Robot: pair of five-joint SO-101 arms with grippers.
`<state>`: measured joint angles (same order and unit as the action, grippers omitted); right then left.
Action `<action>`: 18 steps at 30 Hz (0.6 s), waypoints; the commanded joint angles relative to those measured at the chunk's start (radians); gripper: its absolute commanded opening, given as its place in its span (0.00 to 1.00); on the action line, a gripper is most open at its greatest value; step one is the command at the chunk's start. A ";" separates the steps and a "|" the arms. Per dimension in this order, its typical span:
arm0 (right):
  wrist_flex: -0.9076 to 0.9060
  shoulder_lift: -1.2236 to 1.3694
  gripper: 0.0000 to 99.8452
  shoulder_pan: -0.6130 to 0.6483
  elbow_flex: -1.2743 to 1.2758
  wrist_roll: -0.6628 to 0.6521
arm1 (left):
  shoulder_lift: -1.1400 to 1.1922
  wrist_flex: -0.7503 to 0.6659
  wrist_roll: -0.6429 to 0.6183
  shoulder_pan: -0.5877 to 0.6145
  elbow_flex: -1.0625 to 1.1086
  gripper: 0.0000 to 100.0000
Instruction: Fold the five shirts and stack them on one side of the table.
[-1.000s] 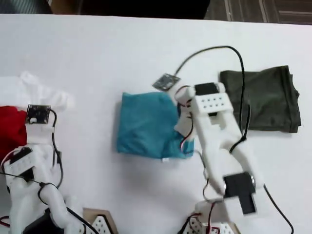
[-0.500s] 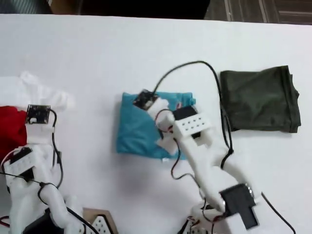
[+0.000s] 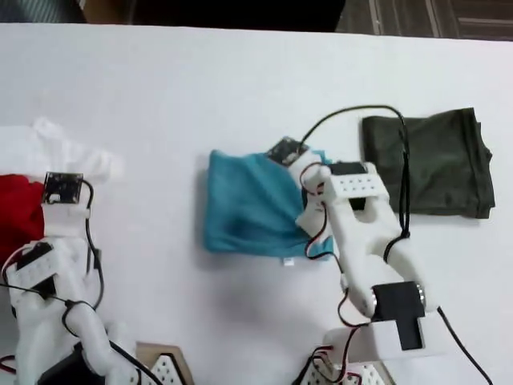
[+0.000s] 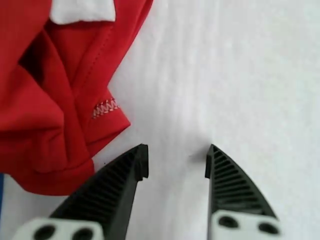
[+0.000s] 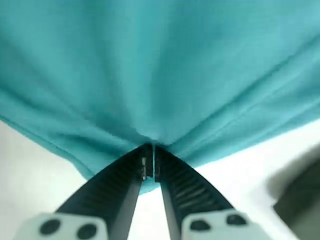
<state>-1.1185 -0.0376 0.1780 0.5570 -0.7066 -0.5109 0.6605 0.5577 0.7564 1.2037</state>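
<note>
**Teal folded cloth shirt (image 3: 252, 212): gripped at the edge nearest the green one**

The shirt is lying mid-desk (image 3: 160, 80), its bulk trailing away from the right pincer (image 5: 148, 167) toward the left arm's side. The pincer is clenching a bunched fold of hem. The dark green folded shirt (image 3: 429, 164) is sitting just beside the right arm, on its far side; probably the stacking spot. Right arm is stretching forward, wrist pitched down. Left pincer (image 4: 175, 160) is hanging released beside the crumpled red shirt (image 4: 50, 100), well apart.

You work under bright, even light from above, and the white desk (image 3: 160, 88) glares almost flat. Soft, faint shadows lie along the teal shirt (image 3: 248, 208) and beside the right arm (image 3: 361, 233) — the room behind is dark.
</note>
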 commanded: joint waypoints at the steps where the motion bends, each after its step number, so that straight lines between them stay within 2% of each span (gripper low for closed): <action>1: -0.008 -0.101 0.02 0.030 -0.078 0.003 | -0.014 -0.025 -0.008 0.000 0.002 0.20; 6: 0.021 -0.099 0.02 0.070 -0.146 0.097 | -0.014 -0.025 -0.008 0.000 0.002 0.20; 13: 0.099 0.148 0.03 0.053 -0.278 0.140 | -0.014 -0.025 -0.005 0.000 0.002 0.20; 18: 0.012 0.323 0.02 0.171 -0.476 0.187 | -0.014 -0.025 -0.005 0.000 0.002 0.20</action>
<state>-1.0679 0.2248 0.2777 0.2148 -0.5378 -0.5109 0.6605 0.5577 0.7564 1.2037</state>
